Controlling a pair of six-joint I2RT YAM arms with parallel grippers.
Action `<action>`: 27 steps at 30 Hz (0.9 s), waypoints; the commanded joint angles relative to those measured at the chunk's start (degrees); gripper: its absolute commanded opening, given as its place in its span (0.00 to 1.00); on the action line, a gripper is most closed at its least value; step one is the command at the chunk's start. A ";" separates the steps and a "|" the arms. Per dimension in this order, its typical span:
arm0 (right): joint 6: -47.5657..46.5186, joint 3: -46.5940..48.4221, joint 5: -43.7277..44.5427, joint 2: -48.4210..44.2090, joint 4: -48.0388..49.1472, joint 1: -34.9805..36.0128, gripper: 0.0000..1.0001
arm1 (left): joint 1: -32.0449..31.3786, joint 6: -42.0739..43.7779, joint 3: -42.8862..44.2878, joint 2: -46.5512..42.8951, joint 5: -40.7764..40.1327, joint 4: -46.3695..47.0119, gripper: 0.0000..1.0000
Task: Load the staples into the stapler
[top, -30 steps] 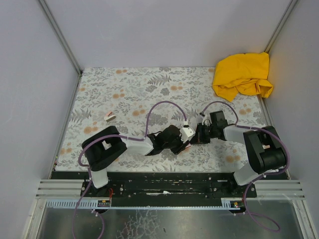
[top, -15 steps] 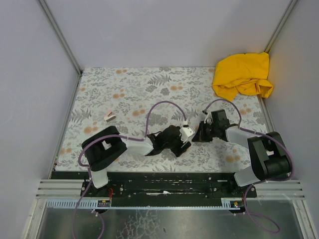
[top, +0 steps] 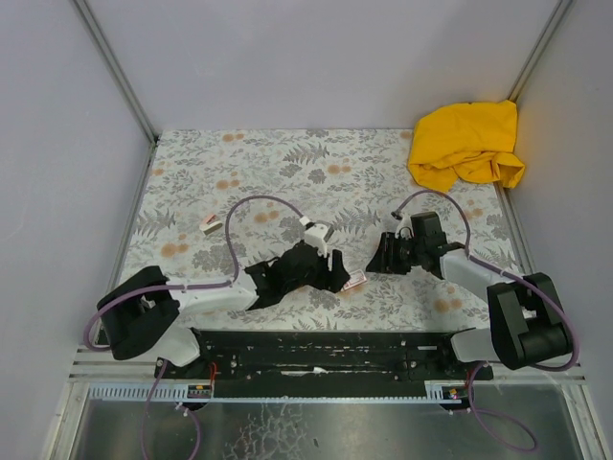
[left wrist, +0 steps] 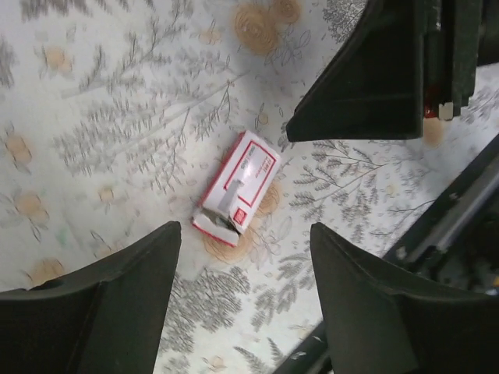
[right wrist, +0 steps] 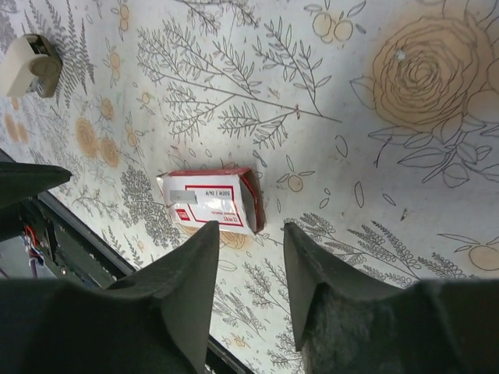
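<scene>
Claws first, nearest the bases. Left claw (top: 337,280) pulled back leftward off the spot held half a second ago, base link swung out toward the left edge with it. Fingers (left wrist: 101,312) spread wide, nothing between them. Right claw (top: 375,261) at about the same spot as before, no longer nose to nose with the left. Fingers (right wrist: 179,304) parted by a narrower gap, gripping nothing.

Between the two claws, bared by that retreat: box (top: 354,281), flat on the floral table (top: 287,172), just beyond both sets of fingertips and touching neither. Partly hidden among the claws in the earlier view, plain to see now. Small, white, red-bordered, with red print on the top face. From the left wrist, box (left wrist: 238,187) torn open and ragged at one end. Grey strip (left wrist: 228,199) along the top face near that end; staples or print, not to be told. From the right wrist, box (right wrist: 210,200) lying crosswise just ahead of the fingertips.

Further out, toward the left side: stapler (top: 210,224), unmoved, well apart from box and both claws. Cream and stubby, stapler (right wrist: 27,66) with a duller metal part at one end in the right wrist view.

Farthest, in the far right corner: yellow rag (top: 466,144), crumpled, same as before.
</scene>
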 commanded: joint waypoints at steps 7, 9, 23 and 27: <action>0.82 -2.42 -4.98 2.52 5.78 1.30 0.50 | -0.23 -37.03 -10.90 0.19 -0.51 11.48 0.54; 0.89 -2.70 -4.89 2.29 6.09 1.30 0.50 | -0.23 -38.40 -11.32 1.36 -1.46 11.63 0.51; 1.27 -3.64 -4.10 1.74 6.53 1.31 0.48 | -0.25 -38.47 -8.26 8.47 -5.33 11.02 0.33; 1.14 -4.05 -3.84 1.45 6.49 1.30 0.48 | -0.15 -38.18 -7.28 10.04 -5.85 10.74 0.31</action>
